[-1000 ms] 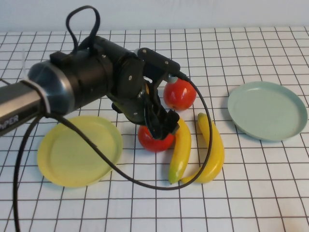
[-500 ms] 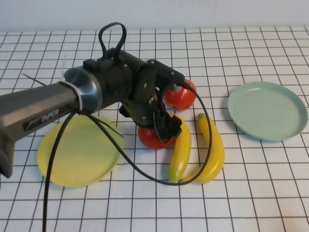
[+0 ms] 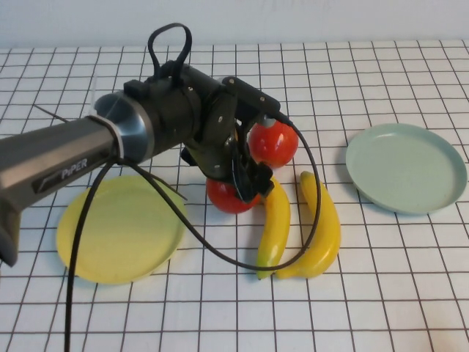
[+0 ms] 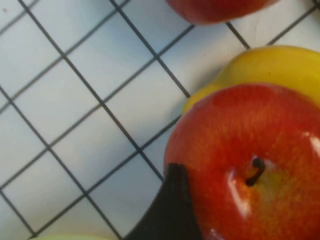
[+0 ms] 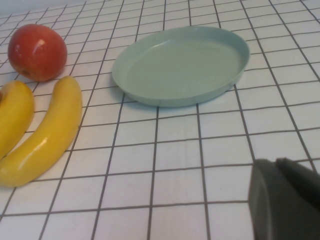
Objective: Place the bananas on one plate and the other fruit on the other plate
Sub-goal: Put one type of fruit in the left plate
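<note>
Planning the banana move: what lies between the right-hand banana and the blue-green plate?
In the high view, only bare gridded tabletop separates that banana from the blue-green plate. The left gripper is at the near apple; the right gripper shows only in its wrist view.

- And there was the tabletop (image 3: 381,293), white all over and ruled with thin dark lines into a neat grid of squares, running out to the left, right and near edges of the high view.
- The lines wavered a little in places, so the cover was possibly a cloth rather than a hard board; hard to call from here.
- Along the far edge stood a plain pale wall (image 3: 330,18), faintly bluish, with no marks or fittings on it.
- Where the wall met the tabletop, a straight seam ran across.
- Light was soft and even, throwing only faint, short shadows on the white squares.
- Both wrist views showed the same white squared surface up close.
</note>
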You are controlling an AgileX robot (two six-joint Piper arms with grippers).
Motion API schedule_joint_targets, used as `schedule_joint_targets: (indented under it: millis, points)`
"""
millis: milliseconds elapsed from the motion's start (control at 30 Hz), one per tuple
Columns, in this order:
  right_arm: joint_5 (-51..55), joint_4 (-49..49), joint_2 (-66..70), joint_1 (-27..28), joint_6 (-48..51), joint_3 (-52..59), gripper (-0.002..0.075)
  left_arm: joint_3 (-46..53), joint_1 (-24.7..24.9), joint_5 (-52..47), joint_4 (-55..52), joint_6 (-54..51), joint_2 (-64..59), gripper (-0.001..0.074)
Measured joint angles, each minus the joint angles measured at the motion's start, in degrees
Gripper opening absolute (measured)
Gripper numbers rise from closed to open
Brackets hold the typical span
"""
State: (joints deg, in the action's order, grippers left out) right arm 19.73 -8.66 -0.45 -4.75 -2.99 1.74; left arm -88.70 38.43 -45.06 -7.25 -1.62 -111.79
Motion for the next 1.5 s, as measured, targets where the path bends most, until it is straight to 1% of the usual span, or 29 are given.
schedule_joint_targets:
  millis: [100, 233, 300, 400, 500, 600, 667, 733, 800, 900, 1200, 1467, 1500]
  points:
    - [0.00, 0.00, 0.00, 0.00, 0.00, 0.00, -0.0016, -0.38, 0.00, -0.68, -1.62, 0.00, 2.68, 0.0582]
    - [0.00, 0.00, 0.00, 0.00, 0.00, 0.00, -0.0016, 0.33, 0.00, -2.40, -2.01, 0.23, 9.97, 0.0582]
    - [0.00, 0.00, 0.00, 0.00, 0.00, 0.00, -0.0016, 2.75, -0.35, -2.36, -2.11, 0.34, 14.05, 0.0582]
    - [0.00, 0.00, 0.00, 0.00, 0.00, 0.00, -0.0016, 10.05, -2.28, 0.66, -2.11, 0.42, 20.49, 0.0582]
    - [0.00, 0.00, 0.00, 0.00, 0.00, 0.00, -0.0016, 19.76, -6.44, 6.01, -2.11, 1.62, 26.14, 0.0582]
    - [0.00, 0.00, 0.00, 0.00, 0.00, 0.00, -0.0016, 28.80, -12.18, 10.25, -2.32, 4.14, 30.30, 0.0582]
    - [0.00, 0.00, 0.00, 0.00, 0.00, 0.00, -0.0016, 32.75, -15.71, 11.76, -2.51, 4.89, 31.44, 0.0582]
    - [0.00, 0.00, 0.00, 0.00, 0.00, 0.00, -0.0016, 34.68, -18.01, 12.00, -2.65, 5.27, 31.35, 0.0582]
    - [0.00, 0.00, 0.00, 0.00, 0.00, 0.00, -0.0016, 35.30, -19.30, 12.05, -2.65, 5.38, 30.33, 0.0582]
    - [0.00, 0.00, 0.00, 0.00, 0.00, 0.00, -0.0016, 35.30, -19.91, 12.28, -2.65, 5.50, 28.21, 0.0582]
    - [0.00, 0.00, 0.00, 0.00, 0.00, 0.00, -0.0016, 35.30, -19.91, 14.64, -2.65, 6.26, 22.76, 0.0582]
    - [0.00, 0.00, 0.00, 0.00, 0.00, 0.00, -0.0016, 35.30, -19.91, 15.12, -2.52, 6.60, 22.37, 0.0582]
    - [0.00, 0.00, 0.00, 0.00, 0.00, 0.00, -0.0016, 35.30, -19.91, 15.12, -2.40, 6.60, 22.37, 0.0592]
